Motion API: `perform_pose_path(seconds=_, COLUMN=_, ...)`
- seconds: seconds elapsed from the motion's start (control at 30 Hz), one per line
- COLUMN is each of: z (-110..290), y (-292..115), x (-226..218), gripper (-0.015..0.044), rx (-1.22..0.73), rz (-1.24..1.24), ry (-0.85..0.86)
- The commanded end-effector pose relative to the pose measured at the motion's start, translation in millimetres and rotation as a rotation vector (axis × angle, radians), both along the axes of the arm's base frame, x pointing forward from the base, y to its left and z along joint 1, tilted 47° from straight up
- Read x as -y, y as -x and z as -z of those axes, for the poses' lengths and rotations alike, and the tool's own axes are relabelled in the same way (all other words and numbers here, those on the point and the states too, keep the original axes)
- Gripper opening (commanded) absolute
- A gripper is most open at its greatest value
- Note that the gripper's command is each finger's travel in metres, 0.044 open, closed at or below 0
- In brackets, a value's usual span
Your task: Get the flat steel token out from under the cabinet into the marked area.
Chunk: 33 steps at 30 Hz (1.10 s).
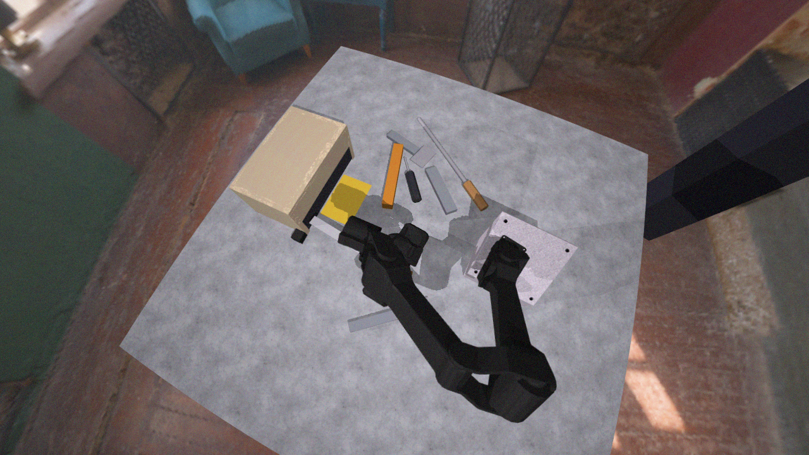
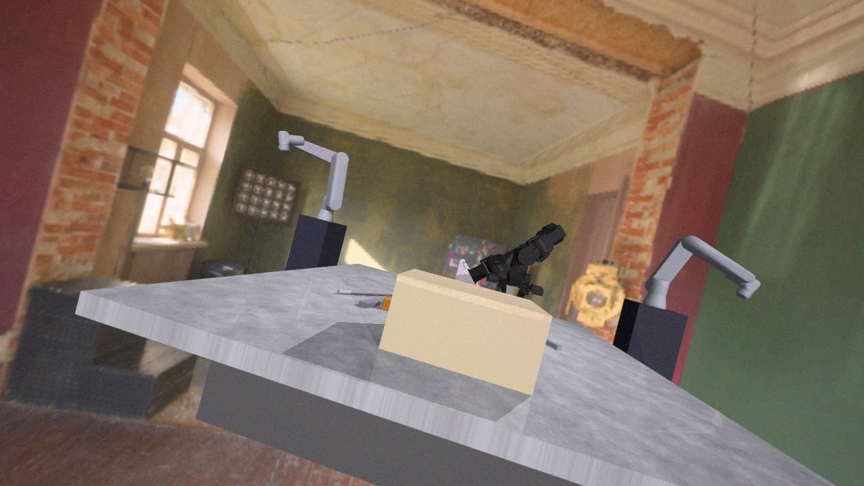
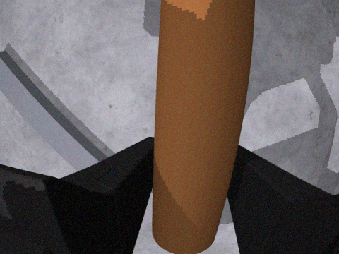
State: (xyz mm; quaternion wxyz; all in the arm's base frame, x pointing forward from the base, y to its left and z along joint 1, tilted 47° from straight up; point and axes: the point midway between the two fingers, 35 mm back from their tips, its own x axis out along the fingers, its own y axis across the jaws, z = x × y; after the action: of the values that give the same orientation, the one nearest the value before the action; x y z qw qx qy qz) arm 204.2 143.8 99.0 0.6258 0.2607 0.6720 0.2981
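Note:
My gripper [image 3: 191, 149] [image 1: 355, 230] is shut on the orange-brown round handle [image 3: 203, 113] of a long tool. It hangs low over the table, just in front of the beige cabinet [image 1: 288, 163] [image 2: 465, 326]. The tool's pale shaft [image 1: 323, 223] points in toward the near end of the cabinet's open front, and the black piece at the near corner is part of the cabinet. The yellow marked area [image 1: 346, 198] lies in front of the cabinet, partly in shadow. The steel token is not visible in any view.
An orange bar [image 1: 392, 175], a small black screwdriver [image 1: 412, 184], grey bars [image 1: 441, 189] [image 1: 402, 141] and a long rod with a wooden handle [image 1: 478, 199] lie right of the marked area. Another grey bar [image 1: 370, 320] [image 3: 42, 113] lies near my arm. The arm's base plate [image 1: 537, 254] is at the right.

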Motion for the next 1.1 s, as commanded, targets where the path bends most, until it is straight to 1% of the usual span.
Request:
perform_pose_path(seconds=0.0, z=3.2, y=-0.3, x=-3.3, gripper=0.0, rx=0.0, rz=0.008, ry=-0.005)
perform_pose_path(seconds=1.07, z=34.5, y=3.6, x=-36.4, gripper=0.0, rx=-0.001, rz=0.008, ry=-0.007)
